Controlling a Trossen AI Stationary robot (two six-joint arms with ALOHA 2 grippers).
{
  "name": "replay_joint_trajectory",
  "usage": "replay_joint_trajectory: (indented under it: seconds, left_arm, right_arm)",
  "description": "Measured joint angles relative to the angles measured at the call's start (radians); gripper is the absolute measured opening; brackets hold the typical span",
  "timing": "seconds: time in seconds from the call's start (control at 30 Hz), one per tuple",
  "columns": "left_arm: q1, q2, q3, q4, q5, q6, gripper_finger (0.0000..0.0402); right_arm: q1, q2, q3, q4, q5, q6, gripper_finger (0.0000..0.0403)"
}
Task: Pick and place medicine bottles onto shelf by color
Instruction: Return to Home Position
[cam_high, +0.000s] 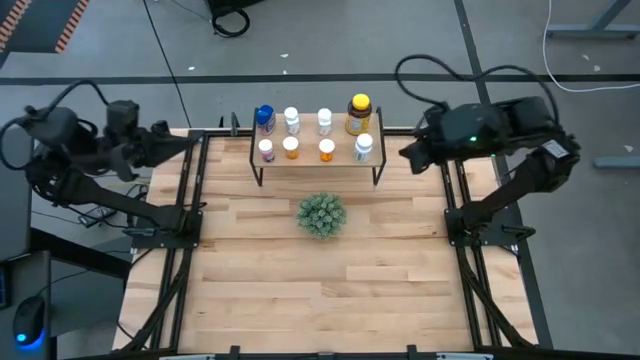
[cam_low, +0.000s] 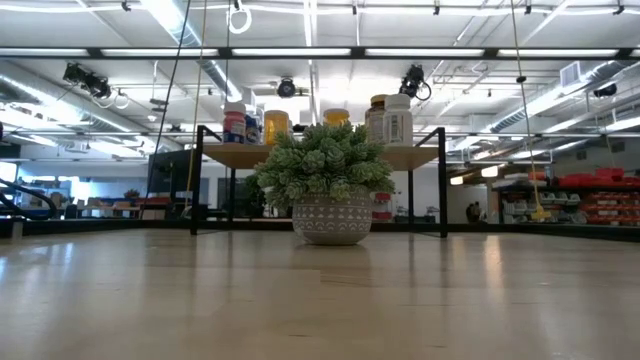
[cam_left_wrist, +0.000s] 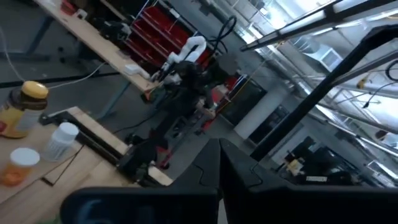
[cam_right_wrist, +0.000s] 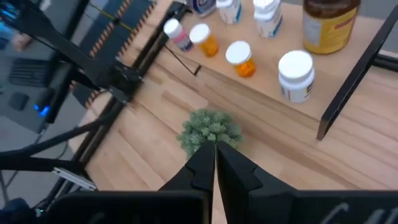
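My right gripper (cam_right_wrist: 215, 155) is clenched on nothing near the table's far right corner, and the left gripper (cam_left_wrist: 219, 152) is the same at the far left. All eight medicine bottles (cam_high: 326, 150) stand on the shelf (cam_high: 343, 153) with like colours side by side, so I judge the sorting finished.

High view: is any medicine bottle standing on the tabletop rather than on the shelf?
No, all eight medicine bottles stand on the shelf; only the plant sits on the tabletop.

Green spiky plant (cam_high: 321, 215) in patterned pot (cam_low: 331, 222), ctr of wood tabletop (cam_high: 300, 295)
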Motion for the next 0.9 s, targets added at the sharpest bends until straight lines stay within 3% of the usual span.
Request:
replay_joint_trajectory:
  seconds: [0.17,0.5,0.9]
  left_arm:
    - [0.000,-0.011,-0.050,0.003,-0.017,0.003,0.0005]
    - [-0.002,-0.143,-0.442,0.417,0.024,-0.085,0.0003]
    - [-0.002,-0.268,-0.528,0.406,0.011,-0.096,0.0005]
  right_arm:
    - [0.000,-0.068,-0.085,0.050,0.019,-0.001,0.0022]
    - [0.000,-0.298,-0.605,0.495,-0.052,0.077,0.0022]
    - [0.000,-0.423,-0.830,0.601,-0.055,0.153,0.0022]
